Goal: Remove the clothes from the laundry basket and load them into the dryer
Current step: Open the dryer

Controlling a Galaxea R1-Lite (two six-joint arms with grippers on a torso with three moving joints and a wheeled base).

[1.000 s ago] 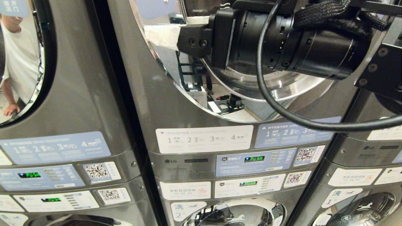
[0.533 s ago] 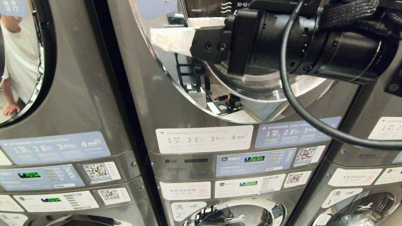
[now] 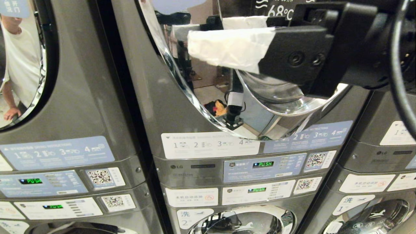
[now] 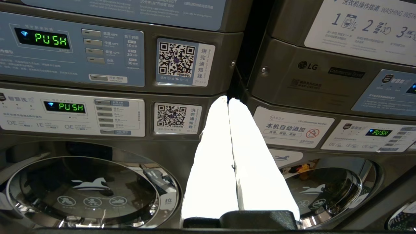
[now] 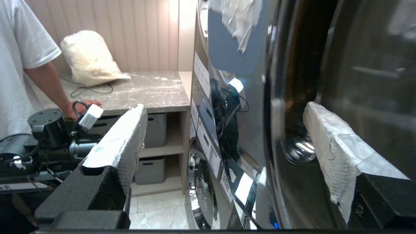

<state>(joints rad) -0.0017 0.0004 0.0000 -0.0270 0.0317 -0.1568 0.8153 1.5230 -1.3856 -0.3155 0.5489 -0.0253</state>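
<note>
right end effector (image 5: 224, 130) open, at dryer door (image 3: 182, 87)

The right gripper (image 5: 224, 130), a black claw with white tape wrapped round its two fingers (image 3: 230, 48), was held up high at the top of the head view and pointed to the left. Its fingers stood far apart and nothing was between them. The left gripper (image 4: 229, 102), with the same white taped fingers, was held low, and its fingers were pressed together with nothing in them.
</note>
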